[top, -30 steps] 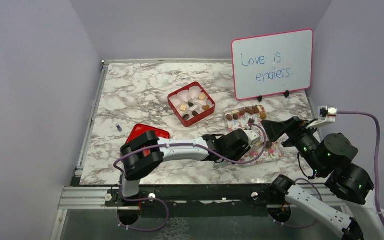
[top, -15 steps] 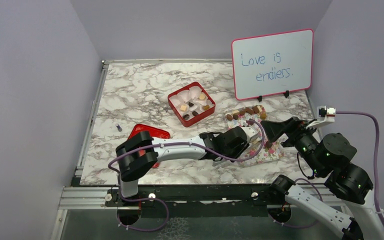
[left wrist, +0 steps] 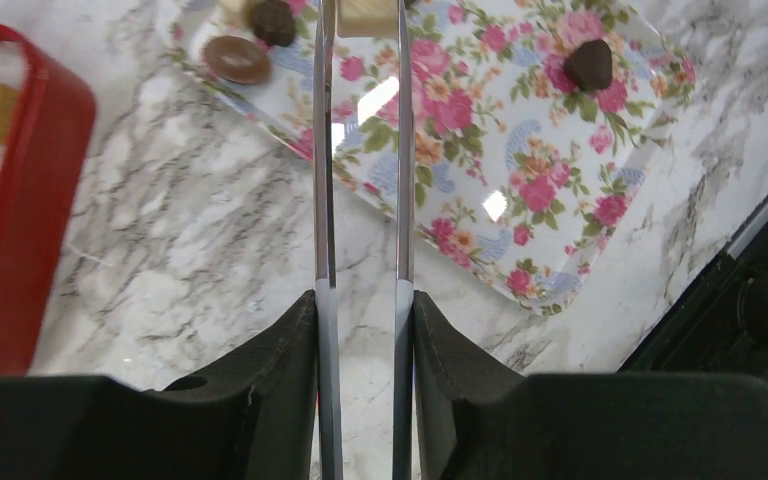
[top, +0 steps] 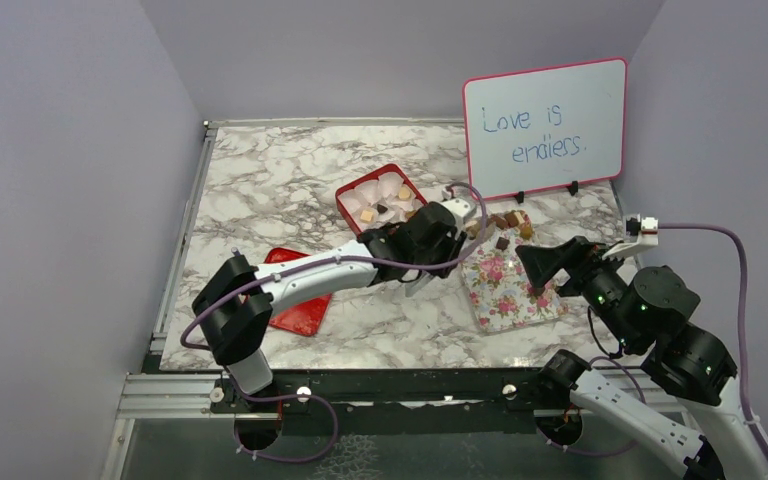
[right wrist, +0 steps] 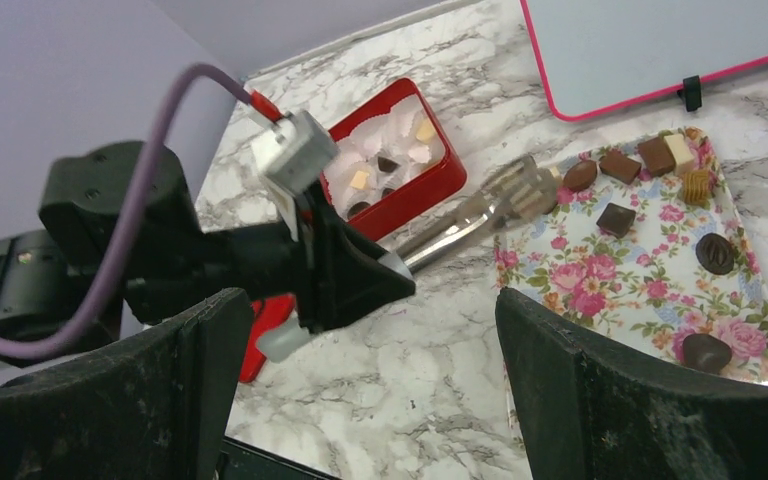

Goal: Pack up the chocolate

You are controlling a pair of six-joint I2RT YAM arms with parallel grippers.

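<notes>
Cream piece (left wrist: 367, 15) is being pinched by the left tool (right wrist: 535, 185), probably for the red box (top: 345, 200). More chocolate (right wrist: 620, 218) is lying on the floral tray (top: 505, 300) near the table's (top: 260, 190) right edge. The right tool (top: 545, 265) is gaping open.

We look down on a white desk with grey marble veining (top: 260, 180), set in a booth of plain, pale lavender panels: a left wall (top: 60, 150), a back wall (top: 400, 50) and a right wall (top: 720, 120). A black rail (top: 380, 392) runs along the desk's near edge. At the back right a pink-framed whiteboard (top: 545, 125) stands on small black feet, with blue handwriting that begins "Love is". The light is soft and even, and we see only faint shadows.
</notes>
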